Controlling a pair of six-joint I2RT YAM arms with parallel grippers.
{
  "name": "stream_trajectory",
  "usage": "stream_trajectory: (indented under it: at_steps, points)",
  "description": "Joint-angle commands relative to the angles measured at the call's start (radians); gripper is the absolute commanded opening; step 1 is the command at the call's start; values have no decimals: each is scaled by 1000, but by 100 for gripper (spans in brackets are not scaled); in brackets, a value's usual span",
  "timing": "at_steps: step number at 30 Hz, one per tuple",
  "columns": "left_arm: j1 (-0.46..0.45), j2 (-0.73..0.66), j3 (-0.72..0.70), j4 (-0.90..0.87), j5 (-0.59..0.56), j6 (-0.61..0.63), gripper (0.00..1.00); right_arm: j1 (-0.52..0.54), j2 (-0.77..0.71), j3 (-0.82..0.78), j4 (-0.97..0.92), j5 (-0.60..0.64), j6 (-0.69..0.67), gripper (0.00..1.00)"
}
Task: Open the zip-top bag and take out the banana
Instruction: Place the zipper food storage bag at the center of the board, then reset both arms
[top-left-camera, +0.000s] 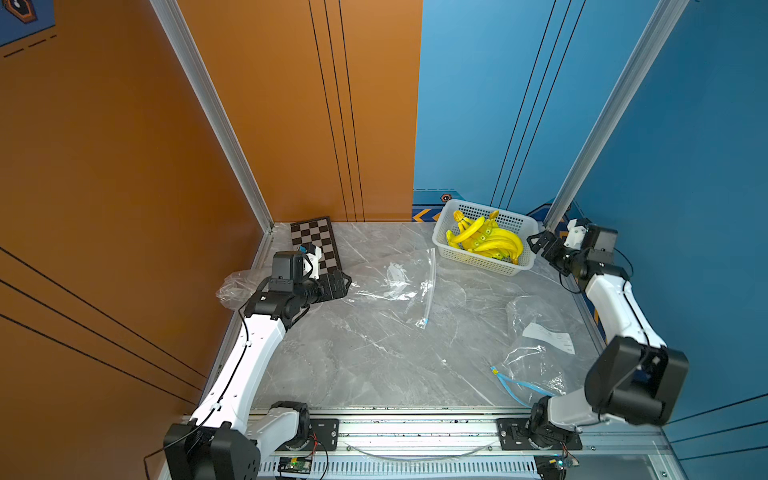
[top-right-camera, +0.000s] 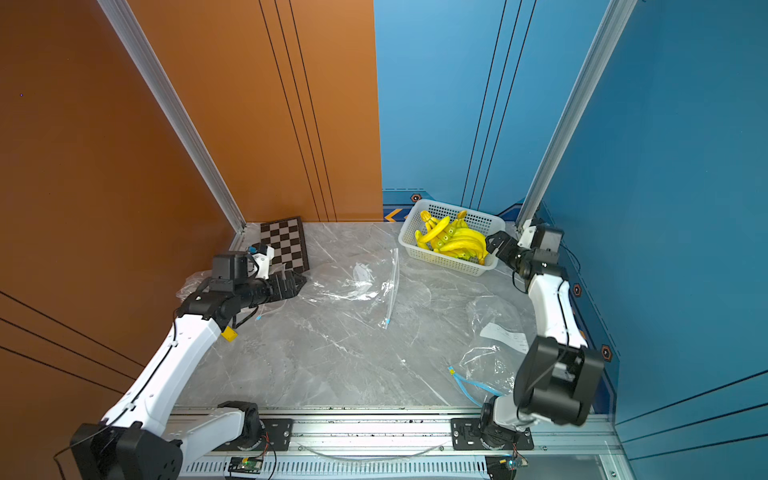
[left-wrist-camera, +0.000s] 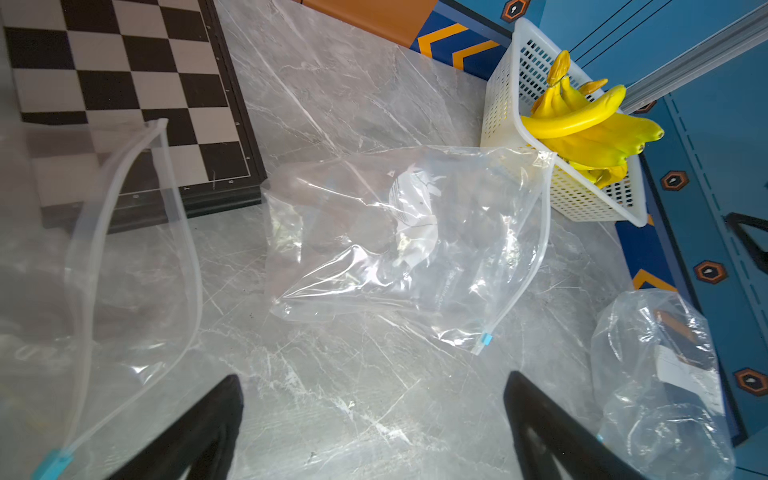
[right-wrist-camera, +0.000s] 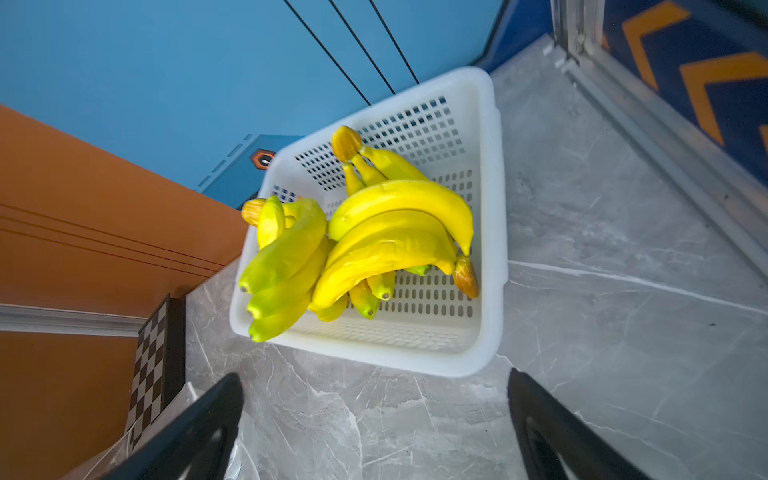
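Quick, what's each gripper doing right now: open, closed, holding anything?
Left gripper: open, jaws spread wide, holding nothing.
Right gripper: open, jaws spread wide, holding nothing.

Left gripper (top-left-camera: 341, 285) reaches forward, jaws wide apart, holding nothing; right gripper (top-left-camera: 537, 242) extended farther, jaws equally wide.

This is looking like a robotics lab cell: aluminium frame posts (top-left-camera: 216, 116) and coloured wall panels (top-left-camera: 104, 166) are enclosing a marble-look tabletop (top-left-camera: 374, 353). Along the tabletop's near edge, a metal rail (top-left-camera: 415, 420) and a bare circuit board (top-left-camera: 295, 464) are sitting exposed.
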Motion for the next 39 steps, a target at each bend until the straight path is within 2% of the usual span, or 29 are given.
stream_trajectory:
  at_steps: [1,3,6,8,13,17,21,23,25,27,28,30,32,33,34,35,37,39]
  points:
    - [-27,-68,-120,48,-299,30,98,33,-145,-254,233,50,-102,100]
    - [-10,-102,-227,173,-366,27,98,59,-174,-368,312,40,-145,100]
    - [-12,-123,-398,434,-375,89,98,133,-153,-486,438,108,-238,100]
    - [10,-142,-508,616,-402,108,98,150,-105,-542,568,140,-242,100]
    - [45,-105,-638,900,-430,256,98,164,44,-614,825,153,-260,100]
    - [51,47,-682,1107,-359,328,98,193,102,-633,911,194,-317,100]
    - [96,210,-661,1285,-242,329,98,212,199,-637,1031,195,-325,100]
    - [119,296,-640,1367,-175,322,98,234,176,-622,950,236,-357,100]
    - [123,377,-625,1421,-134,331,98,241,191,-640,1015,255,-348,100]
    - [127,464,-641,1525,-94,336,98,250,190,-635,993,274,-361,100]
    - [130,500,-628,1561,-77,332,98,255,200,-635,1008,289,-354,100]
    - [132,500,-598,1496,-123,317,98,270,198,-648,1007,336,-368,100]
    - [123,496,-601,1497,-225,291,98,277,260,-687,1169,376,-346,100]
    - [121,493,-604,1498,-260,281,98,280,224,-663,1052,423,-348,100]
    - [117,491,-604,1498,-268,282,98,291,221,-651,1026,464,-349,100]
    - [113,495,-601,1496,-270,286,98,299,248,-670,1115,480,-341,100]
    - [109,494,-600,1496,-275,291,98,301,220,-650,1021,488,-352,100]
    - [95,496,-594,1488,-273,313,98,302,242,-665,1097,488,-342,100]
